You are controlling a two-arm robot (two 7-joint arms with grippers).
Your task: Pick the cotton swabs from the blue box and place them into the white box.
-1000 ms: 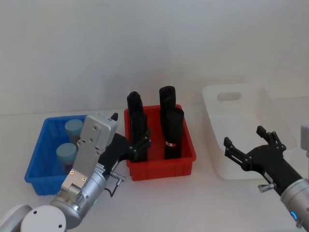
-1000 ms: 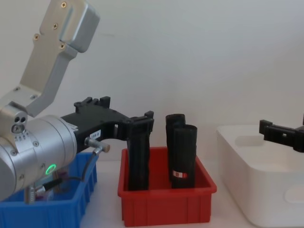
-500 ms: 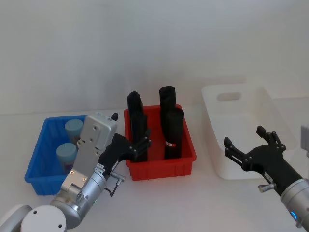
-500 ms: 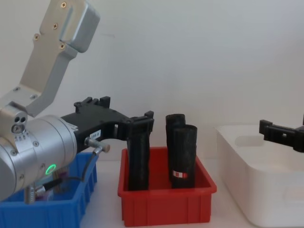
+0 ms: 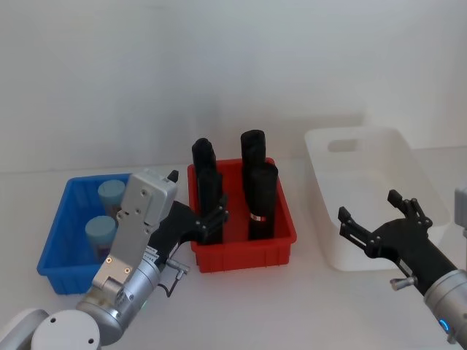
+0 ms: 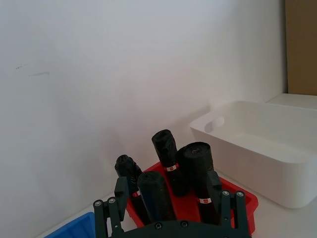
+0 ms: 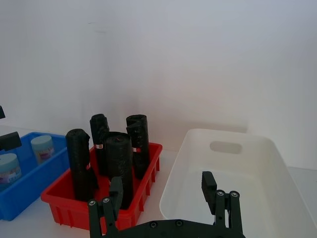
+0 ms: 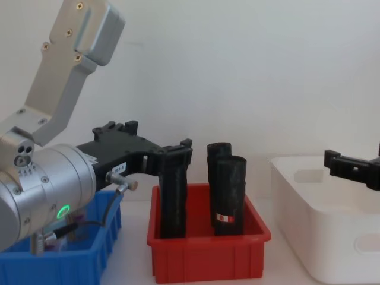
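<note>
Blue-lidded cotton swabs (image 5: 111,194) stand as two upright jars inside the blue box (image 5: 66,278) on the left of the tabletop (image 5: 248,306). The left gripper (image 5: 197,198) hovers between that box and the red bin (image 5: 244,257) of black rolls (image 5: 261,191), its jaws spread wide and empty. The right gripper (image 5: 368,205) hangs at the near edge of the white box (image 5: 365,135), jaws likewise wide, holding nothing.

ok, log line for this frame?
left gripper: open, at red bin front-left corner | right gripper: open, before white box | swab jars: two, in blue box | white box: empty
</note>
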